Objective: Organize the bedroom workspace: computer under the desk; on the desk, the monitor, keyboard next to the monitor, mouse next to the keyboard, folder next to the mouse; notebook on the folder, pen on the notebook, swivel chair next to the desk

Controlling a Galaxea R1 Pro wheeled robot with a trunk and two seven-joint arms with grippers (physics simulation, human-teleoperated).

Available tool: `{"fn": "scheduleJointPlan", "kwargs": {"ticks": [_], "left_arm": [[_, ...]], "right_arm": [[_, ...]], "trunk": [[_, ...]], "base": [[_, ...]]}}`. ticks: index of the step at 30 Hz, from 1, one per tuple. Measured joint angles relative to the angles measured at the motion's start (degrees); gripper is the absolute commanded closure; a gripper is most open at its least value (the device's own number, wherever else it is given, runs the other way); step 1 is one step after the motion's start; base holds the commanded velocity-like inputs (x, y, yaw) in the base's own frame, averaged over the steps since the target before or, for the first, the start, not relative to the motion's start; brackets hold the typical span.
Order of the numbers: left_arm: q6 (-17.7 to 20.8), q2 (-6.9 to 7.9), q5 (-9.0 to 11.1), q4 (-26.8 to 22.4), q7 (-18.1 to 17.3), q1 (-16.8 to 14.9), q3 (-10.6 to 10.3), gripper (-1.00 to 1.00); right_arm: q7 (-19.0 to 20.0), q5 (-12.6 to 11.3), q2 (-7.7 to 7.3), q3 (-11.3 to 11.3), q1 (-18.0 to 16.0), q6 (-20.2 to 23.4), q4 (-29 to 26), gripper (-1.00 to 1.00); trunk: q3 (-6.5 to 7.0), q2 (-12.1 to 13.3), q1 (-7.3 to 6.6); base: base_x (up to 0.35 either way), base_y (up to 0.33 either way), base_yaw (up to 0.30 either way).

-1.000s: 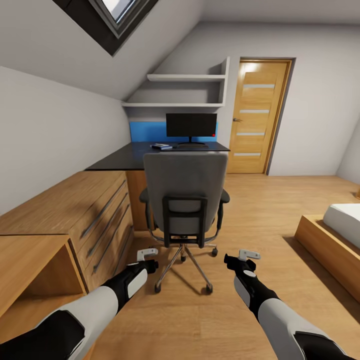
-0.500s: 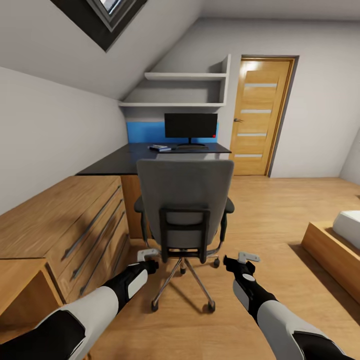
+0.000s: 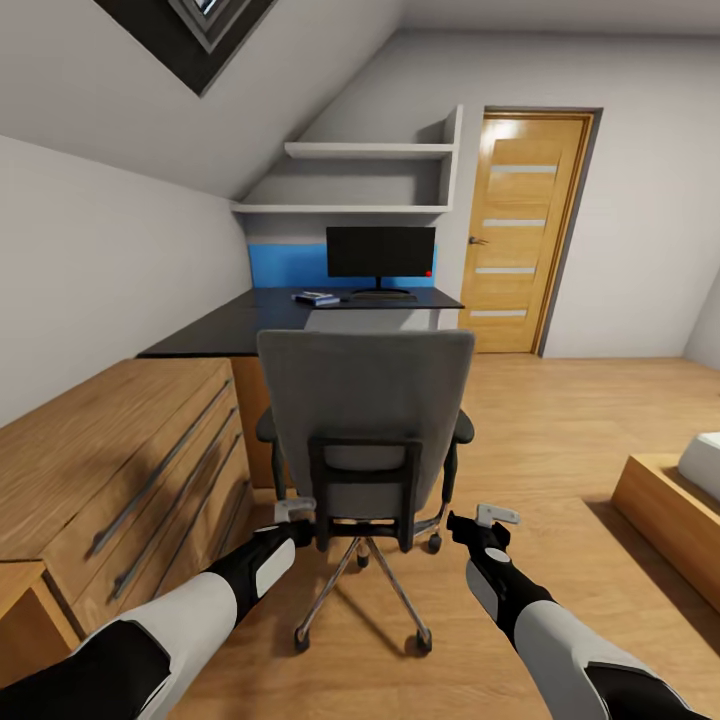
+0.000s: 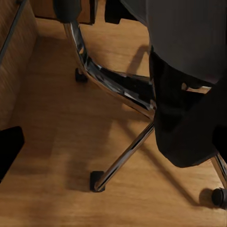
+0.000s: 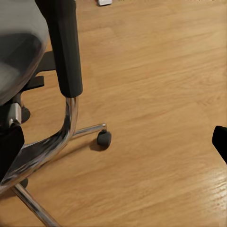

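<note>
My left gripper (image 3: 296,511) and right gripper (image 3: 484,517) both spread wide, holding nothing, flanking the chair (image 3: 366,420) back. Chair faces desk (image 3: 300,318); monitor (image 3: 381,252) on desk

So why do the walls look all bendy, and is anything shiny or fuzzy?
Head view: wide-angle lens bows the wall and drawer unit edges; the monitor stays sharp. Left wrist view: the swivel chair looks dark and slightly blurred, its chrome legs glint. Right wrist view: pale glare on the wood floor.
</note>
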Motion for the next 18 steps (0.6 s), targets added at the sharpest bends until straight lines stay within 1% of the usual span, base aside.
{"fn": "scheduleJointPlan", "kwargs": {"ticks": [4, 18], "left_arm": [[-0.9, 0.00, 0.0, -0.1, 0.0, 0.0, 0.0, -1.00], [-1.4, 0.00, 0.1, -0.1, 0.0, 0.0, 0.0, -1.00]], "right_arm": [[0.0, 0.0, -0.01, 0.0, 0.0, 0.0, 0.0, -1.00], [-0.1, 0.0, -0.02, 0.0, 0.0, 0.0, 0.0, -1.00]], "trunk": [[0.00, 0.0, 0.00], [-2.51, -5.6, 3.08]], "base": [[0.020, -0.005, 0.000], [0.001, 0.000, 0.000]]}}
